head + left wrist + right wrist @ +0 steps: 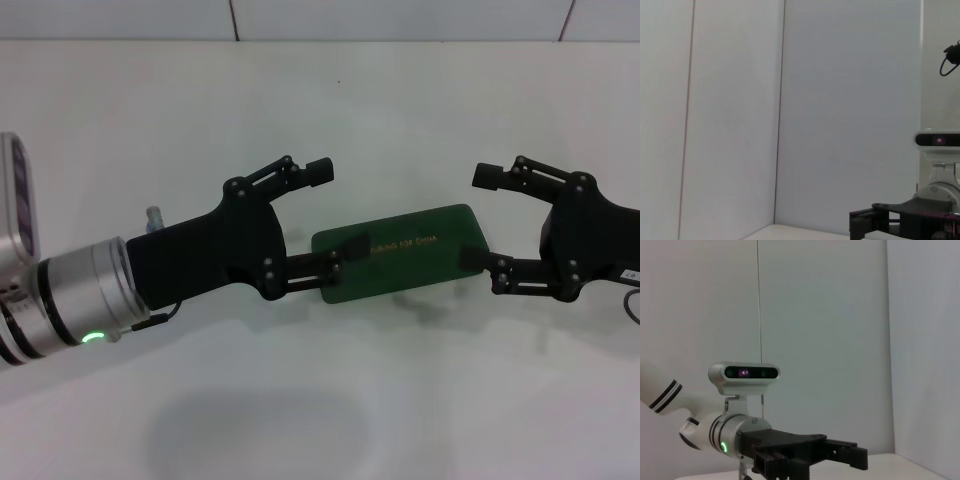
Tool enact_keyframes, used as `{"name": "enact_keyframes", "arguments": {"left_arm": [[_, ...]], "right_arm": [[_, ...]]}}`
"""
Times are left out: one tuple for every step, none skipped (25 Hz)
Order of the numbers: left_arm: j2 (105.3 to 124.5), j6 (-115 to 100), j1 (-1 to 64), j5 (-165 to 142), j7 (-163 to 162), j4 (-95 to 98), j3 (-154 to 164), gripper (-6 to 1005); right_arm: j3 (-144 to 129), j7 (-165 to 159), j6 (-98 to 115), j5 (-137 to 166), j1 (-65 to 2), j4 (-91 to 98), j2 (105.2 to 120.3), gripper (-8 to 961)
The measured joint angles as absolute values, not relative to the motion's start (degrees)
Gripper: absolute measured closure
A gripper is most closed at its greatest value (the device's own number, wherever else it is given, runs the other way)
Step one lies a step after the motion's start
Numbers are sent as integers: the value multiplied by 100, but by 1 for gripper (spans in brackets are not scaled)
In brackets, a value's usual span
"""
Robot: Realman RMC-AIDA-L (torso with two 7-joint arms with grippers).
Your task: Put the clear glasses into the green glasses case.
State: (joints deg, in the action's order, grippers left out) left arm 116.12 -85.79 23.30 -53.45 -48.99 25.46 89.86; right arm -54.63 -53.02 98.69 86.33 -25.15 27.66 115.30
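The green glasses case [402, 250] lay shut on the white table [320, 400], lid up with its gold lettering [405, 243] showing, roughly centred between the two arms. The clear glasses were not visible anywhere in any view — likely already inside the closed case, but that could not be confirmed.

The left gripper [335, 218] sat at the case's left end, jaws spread wide: the lower finger reached over the case's left edge and was well above the lid, while the upper finger hung well clear of the case, beyond its far side. It held nothing.

The right gripper [480, 218] mirrored it at the case's right end, also spread wide — lower finger at the right edge of the case, well above it, upper finger out over bare table. Nothing was held there either.

Judged from this layout, both arms bracketed the case from opposite ends, probably to steady it or press the lid rather than to lift it, since neither pair of fingers straddled it.

Each wrist view showed only the other arm's gripper against the plain wall; neither showed the case.
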Motion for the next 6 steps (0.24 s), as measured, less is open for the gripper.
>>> {"name": "enact_keyframes", "arguments": {"left_arm": [[11612,-8579,2330,-5343,-4899,2545,8985,107],[11611,-8578,2329,-5342,-4899,2544,8984,107],[11610,-8579,2328,-5342,-4898,2543,8984,107],[11610,-8579,2323,-5339,-4898,2542,8983,107],[11610,-8579,2305,-5334,-4897,2541,8982,107],[11610,-8579,2302,-5332,-4897,2541,8982,107]], "right_arm": [[-5456,-5302,9869,8628,-2511,2766,11532,79],[-5451,-5301,9869,8624,-2507,2766,11533,79],[-5449,-5300,9869,8620,-2502,2766,11535,79],[-5446,-5298,9861,8616,-2499,2766,11537,79],[-5445,-5295,9843,8615,-2499,2766,11539,79],[-5444,-5286,9804,8615,-2501,2766,11542,79]]}}
